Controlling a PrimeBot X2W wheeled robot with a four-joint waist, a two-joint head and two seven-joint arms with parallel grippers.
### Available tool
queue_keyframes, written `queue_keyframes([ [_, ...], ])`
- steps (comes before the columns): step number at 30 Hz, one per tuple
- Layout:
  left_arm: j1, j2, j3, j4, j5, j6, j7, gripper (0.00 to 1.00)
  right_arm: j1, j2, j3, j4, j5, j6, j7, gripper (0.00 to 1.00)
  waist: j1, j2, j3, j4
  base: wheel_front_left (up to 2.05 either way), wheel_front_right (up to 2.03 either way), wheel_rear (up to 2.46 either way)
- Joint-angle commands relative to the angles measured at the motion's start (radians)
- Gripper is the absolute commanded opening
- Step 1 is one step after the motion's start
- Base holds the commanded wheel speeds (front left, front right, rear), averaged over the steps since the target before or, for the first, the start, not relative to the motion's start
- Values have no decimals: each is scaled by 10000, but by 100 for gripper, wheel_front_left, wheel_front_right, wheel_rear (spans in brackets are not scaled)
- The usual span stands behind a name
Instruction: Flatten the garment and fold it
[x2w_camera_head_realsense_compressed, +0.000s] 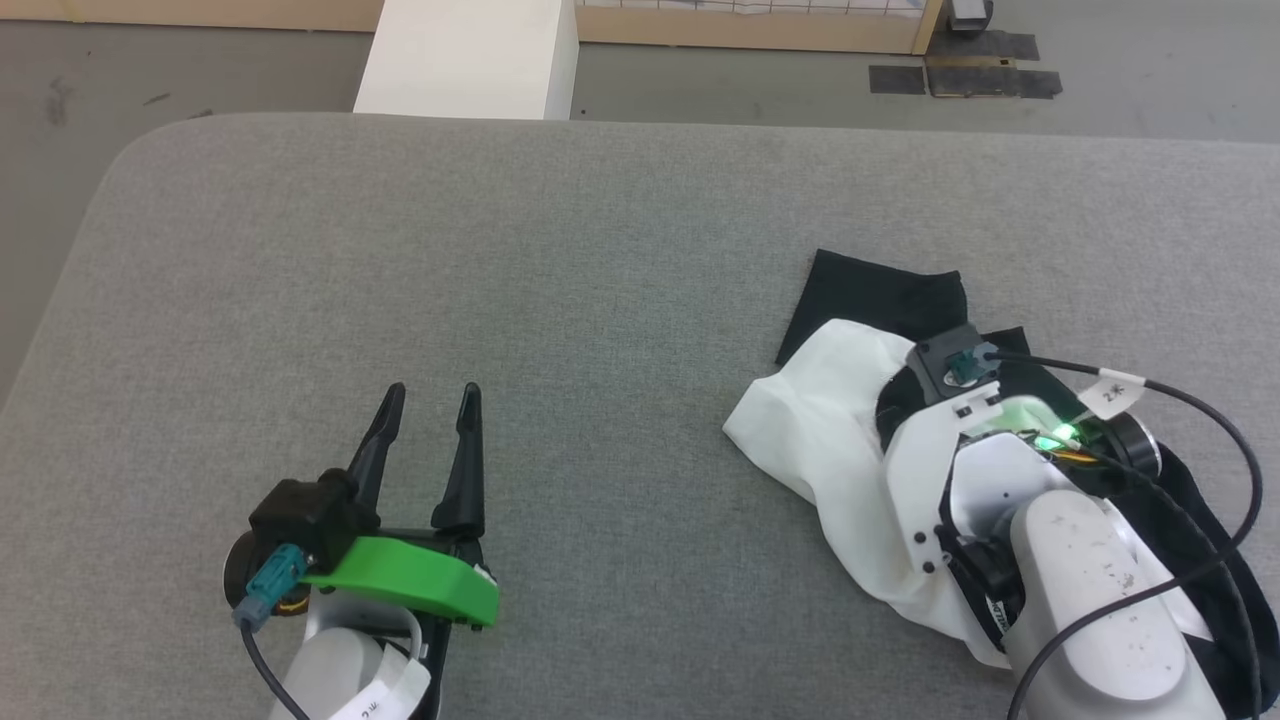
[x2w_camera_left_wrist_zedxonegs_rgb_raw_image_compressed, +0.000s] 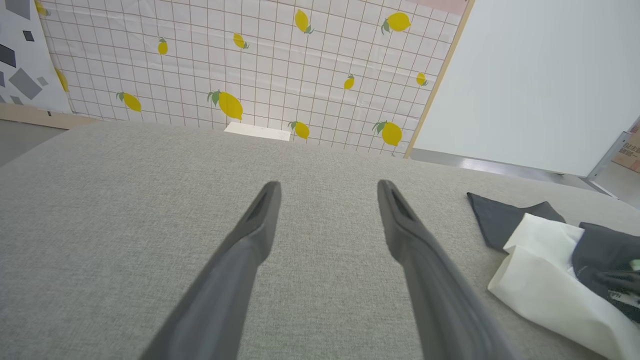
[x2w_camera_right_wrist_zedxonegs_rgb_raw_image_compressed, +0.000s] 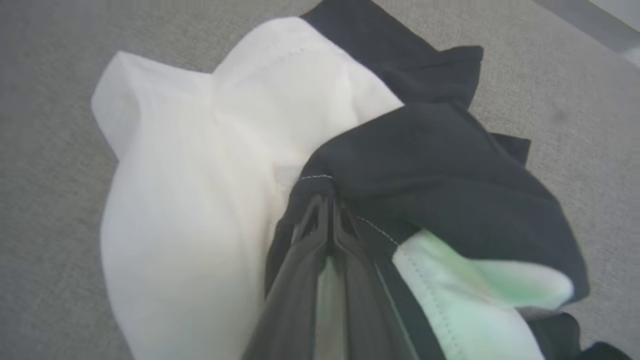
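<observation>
The garment (x2w_camera_head_realsense_compressed: 820, 440) is lying crumpled in a heap near the table's (x2w_camera_head_realsense_compressed: 600, 250) right edge, so nothing is flattened or folded yet. The right gripper (x2w_camera_right_wrist_zedxonegs_rgb_raw_image_compressed: 327, 205) is pinching black fabric at a stitched seam, fingers pressed together (seemingly the first grab). The left gripper (x2w_camera_head_realsense_compressed: 432, 392) is hovering wide open and empty over the table's near left part.

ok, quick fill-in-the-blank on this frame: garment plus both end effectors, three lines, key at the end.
1. The right end effector is ____ on the garment.
2. The left end effector is ____, holding nothing.
3. On the grey table, the garment lies crumpled on the robot's ____ side.
Missing words: shut; open; right.
</observation>
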Motion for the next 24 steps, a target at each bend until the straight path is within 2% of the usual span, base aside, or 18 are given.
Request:
queue_keyframes([
  [1,-128,-27,-16,41,-37,56,-45,100,-36,-11,-67,-113,39,-17,-178,0,0,81,-58,-3,0,0,0],
  [6,-84,-27,-52,121,-1,48,-45,100,-31,-11,404,-1056,849,-17,-1259,0,0,81,-264,-9,0,0,0],
  [12,-26,-27,-65,224,54,20,-45,100,236,-11,3148,-2643,2119,-17,-1743,0,0,81,-551,22,0,0,0],
  [14,5,-27,-74,246,69,10,-45,100,476,-11,4152,-2832,2391,-17,-1505,0,0,81,-617,40,0,0,0],
  [15,58,-28,-82,263,75,-3,-45,100,868,-68,5300,-2561,2588,-17,-948,0,0,81,-676,63,0,0,0],
  [16,70,-28,-89,269,74,-6,-45,100,977,-131,5514,-2425,2649,-17,-777,0,0,81,-687,72,0,0,0],
  [17,81,-28,-94,278,73,-9,-45,100,1108,-220,5748,-2265,2768,-17,-581,10,0,81,-700,81,0,0,0],
  [18,93,-28,-94,286,74,-12,-45,100,1182,-305,5903,-2182,2848,-17,-481,40,0,81,-716,82,0,0,0],
  [19,114,-28,-88,297,78,-16,-45,100,1267,-392,6008,-2129,2958,-17,-415,100,0,81,-738,75,0,0,0],
  [22,189,-28,-51,312,119,-24,-45,100,1509,-414,5628,-2307,3220,-17,-686,100,0,81,-790,1,0,0,0],
  [24,235,-28,-41,313,160,-30,-45,100,1650,-337,4942,-2727,3330,-17,-1329,100,0,81,-839,-95,0,0,0],
])
